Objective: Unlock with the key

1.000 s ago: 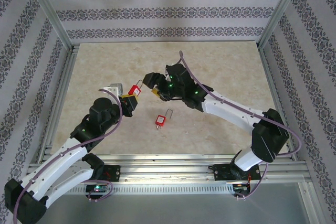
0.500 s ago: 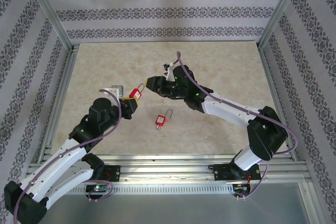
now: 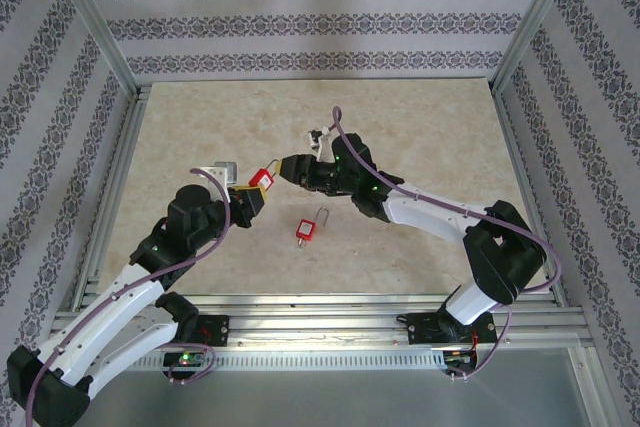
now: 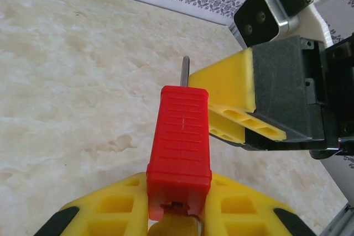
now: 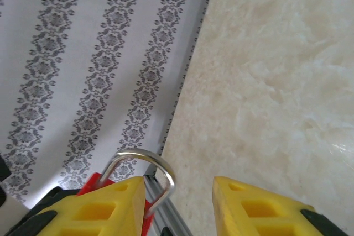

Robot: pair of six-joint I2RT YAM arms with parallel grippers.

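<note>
On the marbled surface [image 3: 420, 127] we see the two arms meet left of centre, their tips almost touching. The left end effector [image 3: 252, 190] is closed on the red padlock [image 3: 262, 178] and holds it up off the surface. In the left wrist view its two yellow fingers [image 4: 105, 214] clamp the lower part of the ribbed red body from either side. The lock's far end, with the thin shackle [image 4: 186, 69], points away from the camera. A yellowish piece [image 4: 174, 226] sits under the near end of the lock, and we cannot tell whether it is the key. The right end effector [image 3: 284, 169] faces the lock from the other side with its jaws standing apart. In the right wrist view the silver shackle curves up in the gap between its yellow fingers. The shackle lies just beside the finger on the left of that picture, well apart from the other, and nothing is gripped there. From the left wrist camera we see one of those right fingers [image 4: 238, 89] just beside the top of the padlock body. A second red padlock [image 3: 306, 230] lies flat on the surface, near the held one and on the side towards the arm bases. It is apart from both end effectors, and its shackle points towards the far edge.
</note>
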